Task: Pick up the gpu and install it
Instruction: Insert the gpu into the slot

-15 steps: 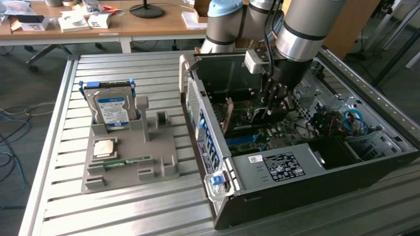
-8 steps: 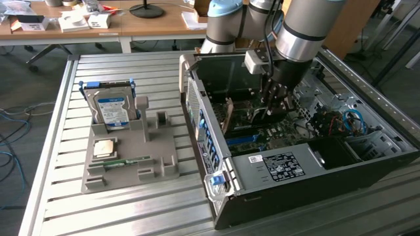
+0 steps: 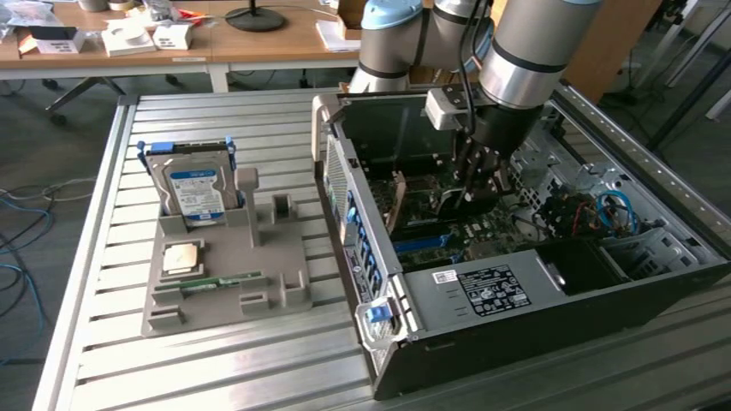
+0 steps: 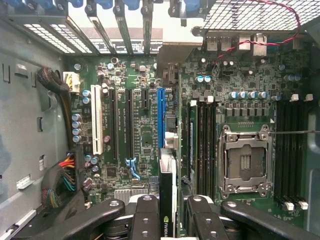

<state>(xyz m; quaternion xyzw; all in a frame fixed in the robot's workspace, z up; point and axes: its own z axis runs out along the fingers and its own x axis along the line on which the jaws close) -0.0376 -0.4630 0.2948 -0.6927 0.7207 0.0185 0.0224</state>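
The gpu [image 4: 167, 197] is a thin dark card seen edge-on, with a small green logo on its edge and a silvery bracket [image 4: 170, 140] at its far end. My gripper [image 4: 167, 220] is shut on it, one black finger [image 4: 145, 217] on each flat side. The card hangs in line with the blue slot [image 4: 161, 115] on the green motherboard [image 4: 142, 135]. In the exterior view the gripper [image 3: 474, 184] reaches down inside the open computer case [image 3: 480, 291], holding the gpu [image 3: 454, 204] just above the board. Whether the card's edge touches the slot is hidden.
A grey holder tray [image 3: 269, 257] at the exterior view's left carries a hard drive [image 3: 194, 193], a small chip [image 3: 183, 259] and a green memory stick [image 3: 222, 281]. Inside the case are a processor socket [image 4: 245, 160], memory slots [image 4: 205, 135], cable bundles [image 4: 60, 185] and blue cables [image 3: 617, 210].
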